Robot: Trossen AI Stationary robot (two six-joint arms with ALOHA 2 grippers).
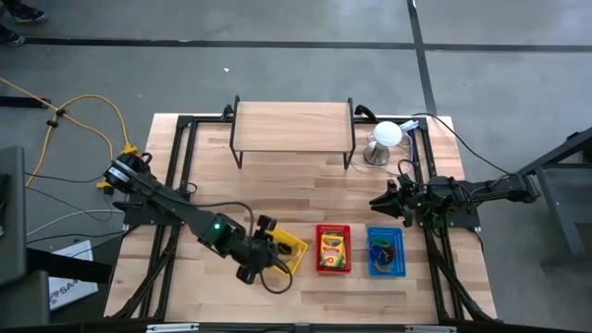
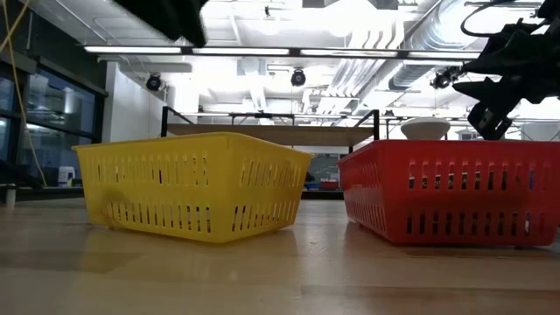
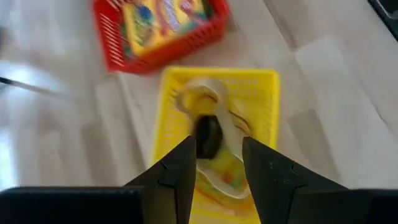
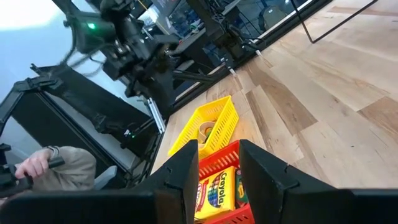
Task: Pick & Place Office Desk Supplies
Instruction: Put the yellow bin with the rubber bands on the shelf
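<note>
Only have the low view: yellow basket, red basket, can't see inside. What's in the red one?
Observer: A crayon box lies in the red basket.
Operator: Left gripper?
Observer: The left gripper is over the yellow basket, fingers apart, nothing between them.
Operator: Anything past the red one?
Observer: A blue basket sits beside it, on the side away from the yellow one. The right gripper hovers behind it, open.
</note>
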